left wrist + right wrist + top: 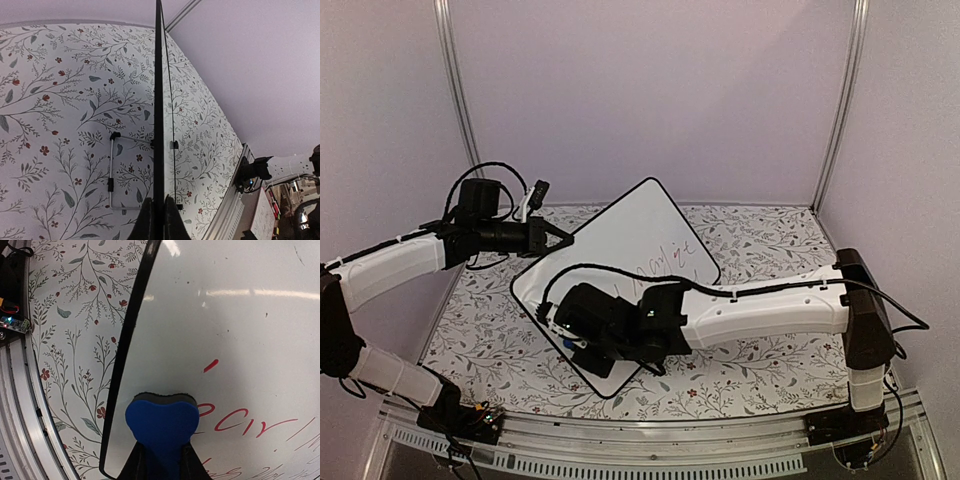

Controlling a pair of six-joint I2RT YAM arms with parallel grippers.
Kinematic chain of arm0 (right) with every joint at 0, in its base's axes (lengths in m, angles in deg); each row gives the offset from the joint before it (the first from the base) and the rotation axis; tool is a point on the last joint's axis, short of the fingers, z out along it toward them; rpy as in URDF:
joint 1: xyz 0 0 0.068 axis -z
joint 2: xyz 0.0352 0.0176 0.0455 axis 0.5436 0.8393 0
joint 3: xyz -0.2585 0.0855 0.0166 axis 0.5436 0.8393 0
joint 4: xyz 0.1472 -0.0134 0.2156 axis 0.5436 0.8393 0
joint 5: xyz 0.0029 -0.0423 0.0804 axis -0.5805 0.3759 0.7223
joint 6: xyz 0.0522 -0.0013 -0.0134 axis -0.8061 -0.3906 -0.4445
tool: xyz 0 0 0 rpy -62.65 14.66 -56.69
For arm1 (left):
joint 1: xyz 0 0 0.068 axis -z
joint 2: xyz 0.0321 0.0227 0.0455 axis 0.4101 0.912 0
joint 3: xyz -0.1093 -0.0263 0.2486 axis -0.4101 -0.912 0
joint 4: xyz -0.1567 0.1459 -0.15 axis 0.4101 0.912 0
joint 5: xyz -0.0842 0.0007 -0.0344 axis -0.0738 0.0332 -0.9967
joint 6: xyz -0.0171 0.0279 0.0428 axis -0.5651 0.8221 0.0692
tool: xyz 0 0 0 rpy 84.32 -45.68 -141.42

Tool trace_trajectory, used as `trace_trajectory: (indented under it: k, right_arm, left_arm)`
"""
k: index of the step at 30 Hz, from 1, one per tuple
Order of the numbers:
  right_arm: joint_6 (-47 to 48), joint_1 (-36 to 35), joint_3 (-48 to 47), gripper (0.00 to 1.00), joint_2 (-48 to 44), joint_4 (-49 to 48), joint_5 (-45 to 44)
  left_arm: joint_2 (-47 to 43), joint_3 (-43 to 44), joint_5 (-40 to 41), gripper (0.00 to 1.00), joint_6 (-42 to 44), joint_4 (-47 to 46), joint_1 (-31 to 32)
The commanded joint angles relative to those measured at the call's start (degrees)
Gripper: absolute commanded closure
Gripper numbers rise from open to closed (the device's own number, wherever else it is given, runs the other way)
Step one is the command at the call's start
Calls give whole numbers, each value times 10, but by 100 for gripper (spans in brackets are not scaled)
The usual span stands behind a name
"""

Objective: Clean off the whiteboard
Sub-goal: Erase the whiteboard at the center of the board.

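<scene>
The whiteboard (638, 228) stands tilted on one corner over the table, white with a black rim, with handwriting (665, 263) across its middle. My left gripper (561, 238) is shut on its left rim; in the left wrist view the board shows edge-on as a black line (159, 100) running up from the gripper (160, 222). My right gripper (162, 466) is shut on a blue eraser (162, 421), whose dark felt presses on the board's face (230, 325) near the rim, just left of the red writing (240, 423). In the top view that gripper (570, 336) lies over the board's lower left part.
A floral cloth (760, 240) covers the table. A metal rail (650, 432) runs along the near edge. Frame posts (457, 100) and pale walls close in the back and sides. The board's wire stand (111, 170) sticks out behind it.
</scene>
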Motion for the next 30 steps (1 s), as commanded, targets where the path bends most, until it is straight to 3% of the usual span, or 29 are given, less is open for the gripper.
trace_trajectory:
  k: [1,12,30]
  right_arm:
    - [-5,-1,7,97,-23,27,-2]
    - [4,34,-44,96,-47,-10,21]
    - [-43,62,-85,96,3,3,104]
  left_arm:
    - [-2,6,-4,100,8,-5,9]
    - [-2,6,-4,100,8,-4,8]
    - [-3,7,-5,100,8,-5,8]
